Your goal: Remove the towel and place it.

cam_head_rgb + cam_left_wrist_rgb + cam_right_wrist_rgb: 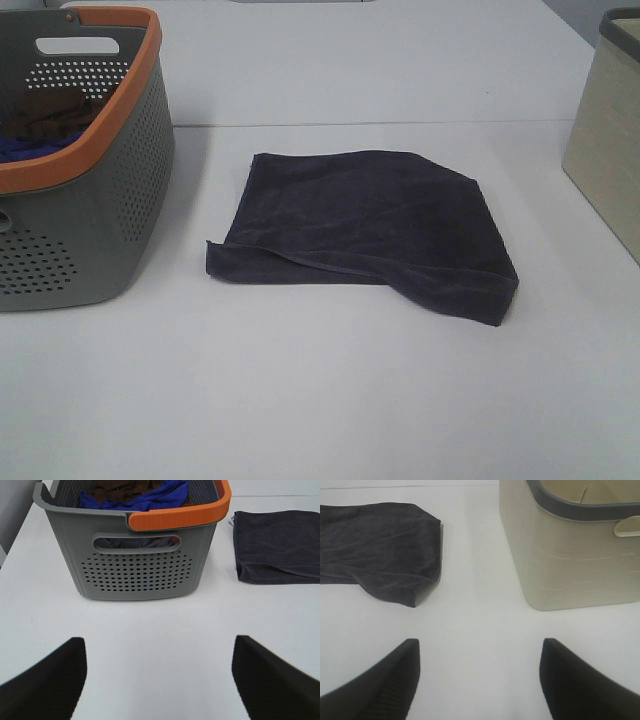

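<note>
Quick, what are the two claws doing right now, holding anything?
Left gripper: open, holding nothing, above bare table.
Right gripper: open, holding nothing; the towel lies apart from it.

Both arms hang back near the front edge; the left gripper [159, 680] and right gripper [480, 680] stand spread wide, holding nothing.

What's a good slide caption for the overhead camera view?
Folded dark towel lies on white table between grey laundry basket and beige bin.

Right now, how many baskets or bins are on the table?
2. A grey basket with an orange rim stands at the left, holding cloths. A beige bin stands at the right edge. The dark towel lies between them.
</note>
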`<action>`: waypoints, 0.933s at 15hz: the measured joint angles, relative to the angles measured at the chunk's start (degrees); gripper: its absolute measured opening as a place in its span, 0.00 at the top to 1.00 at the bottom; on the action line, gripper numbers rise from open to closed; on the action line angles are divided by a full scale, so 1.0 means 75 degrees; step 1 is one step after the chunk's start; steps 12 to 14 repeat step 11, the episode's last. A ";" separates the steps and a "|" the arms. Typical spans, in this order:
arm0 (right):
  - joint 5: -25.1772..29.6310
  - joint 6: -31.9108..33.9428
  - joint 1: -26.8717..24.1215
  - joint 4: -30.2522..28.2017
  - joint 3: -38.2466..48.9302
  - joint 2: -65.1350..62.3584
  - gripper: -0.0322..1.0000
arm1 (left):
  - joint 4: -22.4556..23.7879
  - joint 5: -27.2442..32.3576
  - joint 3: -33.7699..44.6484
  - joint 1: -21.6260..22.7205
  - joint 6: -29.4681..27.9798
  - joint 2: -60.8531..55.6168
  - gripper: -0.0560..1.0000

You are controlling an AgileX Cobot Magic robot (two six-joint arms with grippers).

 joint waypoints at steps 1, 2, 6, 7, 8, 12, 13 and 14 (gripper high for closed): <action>0.0000 0.0000 0.0000 0.0000 0.0000 0.0000 0.38 | -0.0031 0.0000 0.0000 -0.0115 0.0000 0.0000 0.23; 0.0000 0.0000 0.0000 0.0000 0.0000 0.0000 0.38 | -0.0038 0.0000 0.0000 -0.0206 0.0000 0.0000 0.23; 0.0000 0.0000 0.0000 0.0000 0.0000 0.0000 0.38 | -0.0038 -0.0008 0.0000 -0.0244 0.0000 0.0000 0.23; 0.0000 0.0000 0.0000 0.0000 0.0000 0.0000 0.38 | -0.0038 -0.0008 0.0000 -0.0244 0.0000 0.0000 0.23; 0.0000 0.0000 0.0000 0.0000 0.0000 0.0000 0.38 | -0.0038 -0.0008 0.0000 -0.0244 0.0000 0.0000 0.23; 0.0000 0.0000 0.0000 0.0000 0.0000 0.0000 0.38 | -0.0038 -0.0008 0.0000 -0.0244 0.0000 0.0000 0.23; 0.0000 0.0000 0.0000 0.0000 0.0000 0.0000 0.38 | -0.0038 -0.0008 0.0000 -0.0244 0.0000 0.0000 0.23; 0.0000 0.0000 0.0000 0.0000 0.0000 0.0000 0.38 | -0.0038 -0.0008 0.0000 -0.0244 0.0000 0.0000 0.23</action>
